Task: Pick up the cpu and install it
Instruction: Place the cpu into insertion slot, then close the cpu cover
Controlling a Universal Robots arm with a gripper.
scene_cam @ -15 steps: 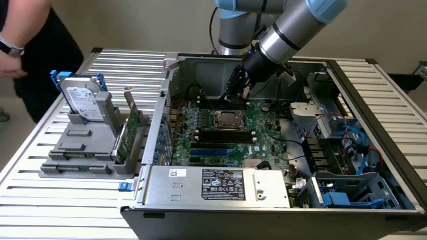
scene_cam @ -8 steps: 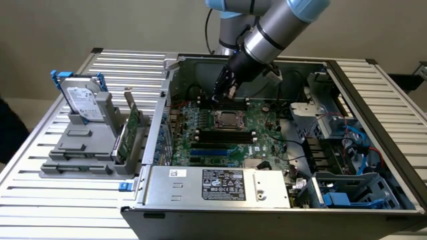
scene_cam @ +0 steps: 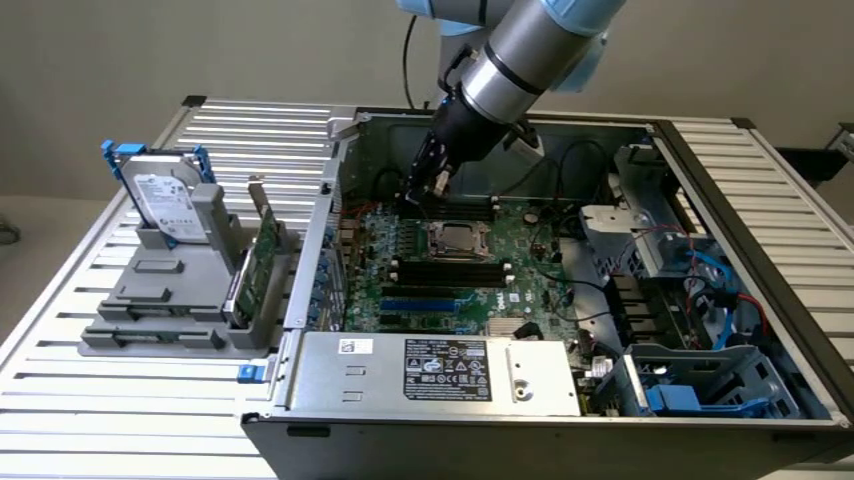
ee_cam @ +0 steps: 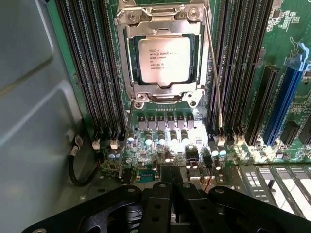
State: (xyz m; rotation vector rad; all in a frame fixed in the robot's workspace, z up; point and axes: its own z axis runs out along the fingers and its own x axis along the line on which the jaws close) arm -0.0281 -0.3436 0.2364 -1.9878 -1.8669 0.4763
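Observation:
The cpu [scene_cam: 454, 240] [ee_cam: 164, 59], a small square chip with a silver top and printed text, lies flat in the motherboard socket. A metal frame [ee_cam: 127, 53] surrounds it, and a thin lever [ee_cam: 214, 77] runs along one side. My gripper [scene_cam: 434, 190] [ee_cam: 170, 187] hangs inside the open computer case, just above the board and behind the socket toward the case's back wall. Its black fingers are shut together with nothing between them, and they stand apart from the cpu.
Memory slots [ee_cam: 92, 73] flank the socket, and blue card slots [scene_cam: 420, 300] lie in front of it. A power supply [scene_cam: 434, 370] fills the case's near side, with drive cages [scene_cam: 694, 330] and cables at the exterior view's right. Outside, a hard drive [scene_cam: 167, 205] stands in a grey holder [scene_cam: 160, 300].

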